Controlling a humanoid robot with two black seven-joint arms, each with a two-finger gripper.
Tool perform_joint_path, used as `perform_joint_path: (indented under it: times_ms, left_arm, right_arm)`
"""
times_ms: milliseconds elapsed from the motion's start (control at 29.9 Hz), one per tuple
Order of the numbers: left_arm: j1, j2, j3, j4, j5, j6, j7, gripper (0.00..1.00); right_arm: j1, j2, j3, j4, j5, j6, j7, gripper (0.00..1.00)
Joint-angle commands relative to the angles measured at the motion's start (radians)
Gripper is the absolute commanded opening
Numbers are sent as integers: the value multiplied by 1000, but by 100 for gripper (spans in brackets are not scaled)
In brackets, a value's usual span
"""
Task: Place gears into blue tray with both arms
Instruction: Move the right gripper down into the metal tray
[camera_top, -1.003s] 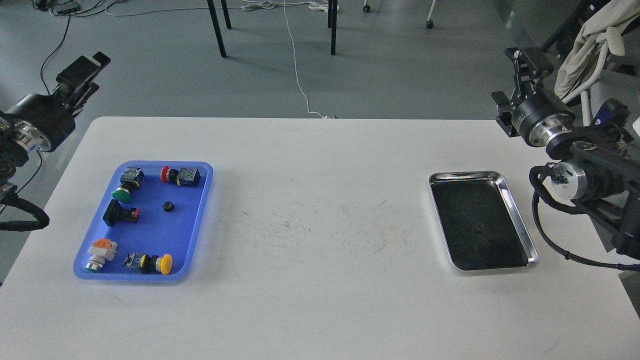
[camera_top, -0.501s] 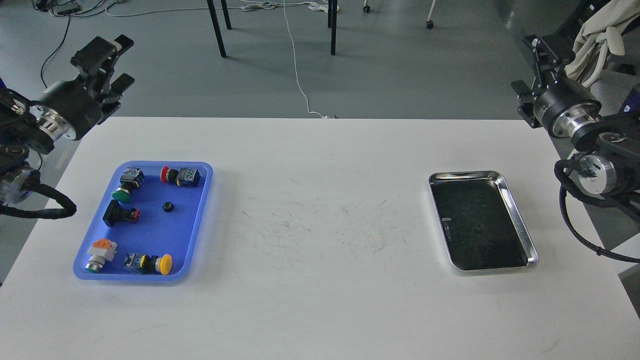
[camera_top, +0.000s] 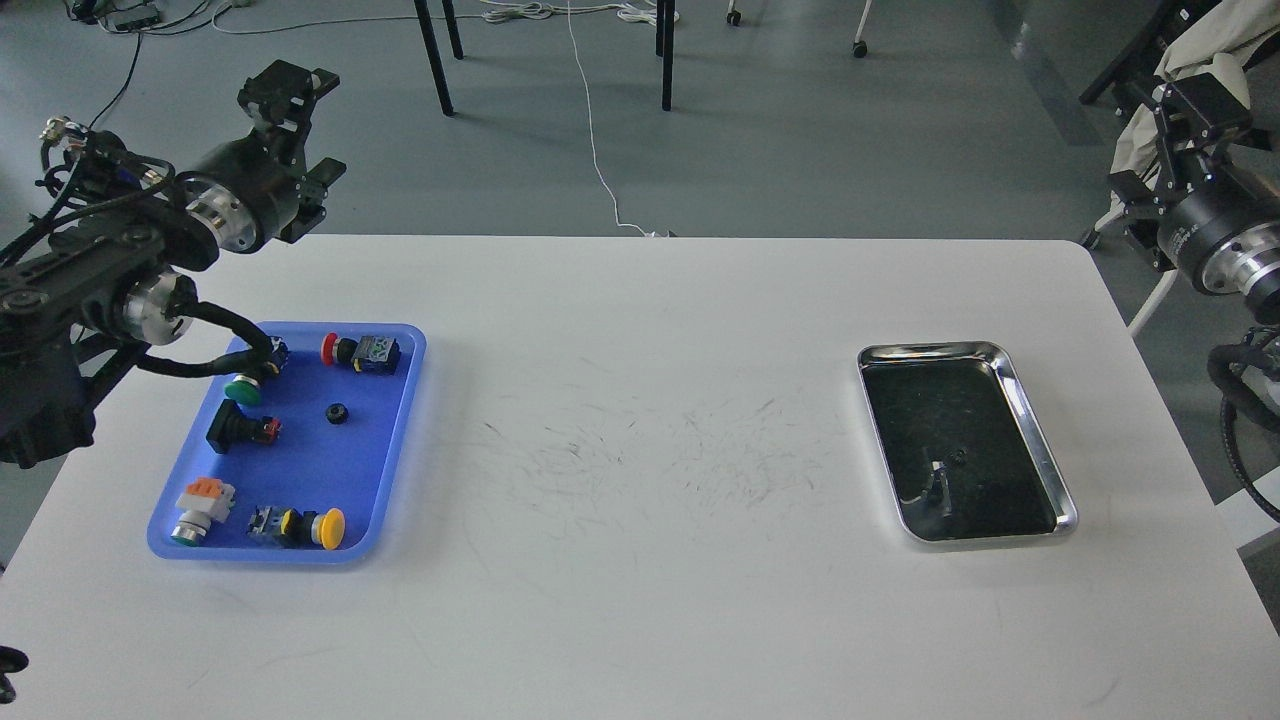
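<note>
So the white table (camera_top: 640, 450) has my two trays on it; blue tray (camera_top: 395, 440) on the left, silver tray (camera_top: 1040, 450) well apart on the right; one gear (camera_top: 337, 412) already sits in the blue tray between the push-button switches (camera_top: 360, 352); the other gear (camera_top: 959, 457) is a tiny dark speck on the silver tray's dark floor, barely readable. My left claw (camera_top: 305, 130) hangs past the far edge with its fingers spread, holding nothing; my right claw (camera_top: 1195, 110) is off the table's right side, can't tell how wide it is. Biggest risk imo: black gear on a black reflective floor, so I misjudge it and pinch air or flick it away.
</note>
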Motion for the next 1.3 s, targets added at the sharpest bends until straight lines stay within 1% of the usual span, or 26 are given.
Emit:
perform_joint_path:
  times_ms: [0, 100, 167, 234, 334, 368, 468, 635, 735, 769, 836, 903, 936, 1136, 1270]
  left_arm:
    - [-8, -64, -1, 31, -5, -7, 9, 98]
    - [-20, -66, -12, 56, -19, -16, 11, 97]
    - [-25, -90, -20, 86, -30, -13, 11, 97]
    - [-39, -138, -20, 90, -30, -12, 8, 98]
    - [-51, -153, -17, 114, -30, -15, 8, 98]
    - [-52, -155, -18, 119, -30, -13, 8, 98]
    - [-57, -164, -21, 154, -31, -12, 0, 98]
    - [-60, -244, -23, 241, -31, -19, -6, 98]
    - [-59, -256, -24, 248, -33, -15, -10, 98]
    - [-59, -265, -23, 249, -33, -15, -15, 98]
    - [-59, -276, -23, 251, -33, -13, -21, 98]
    - [-59, -279, -23, 251, -33, -9, -24, 98]
    - [-59, -280, -23, 251, -33, -7, -24, 98]
    - [-62, -299, -24, 263, -33, -4, -24, 98]
    - [-71, -326, -50, 283, -30, -10, -20, 98]
  right_arm:
    - [-6, -1, -2, 2, 0, 0, 0, 97]
    - [-6, -3, -5, 9, -8, 0, -3, 97]
    - [-4, -4, -22, 11, -38, 0, -9, 97]
    - [-1, -10, -43, 17, -63, 1, -14, 98]
    - [5, -27, -71, 32, -75, 9, -15, 98]
    - [6, -30, -83, 35, -90, 11, -20, 98]
    - [29, -50, -152, 49, -222, 20, -55, 98]
    - [81, -82, -229, 54, -360, 119, -66, 98]
    - [100, -119, -240, 55, -426, 173, -78, 98]
    - [104, -131, -240, 55, -460, 205, -92, 98]
    - [115, -144, -240, 54, -530, 305, -119, 98]
    - [138, -157, -240, 52, -581, 388, -133, 98]
    - [144, -162, -240, 51, -604, 409, -135, 98]
    - [149, -161, -240, 52, -805, 420, -135, 98]
    - [149, -161, -240, 64, -909, 429, -135, 98]
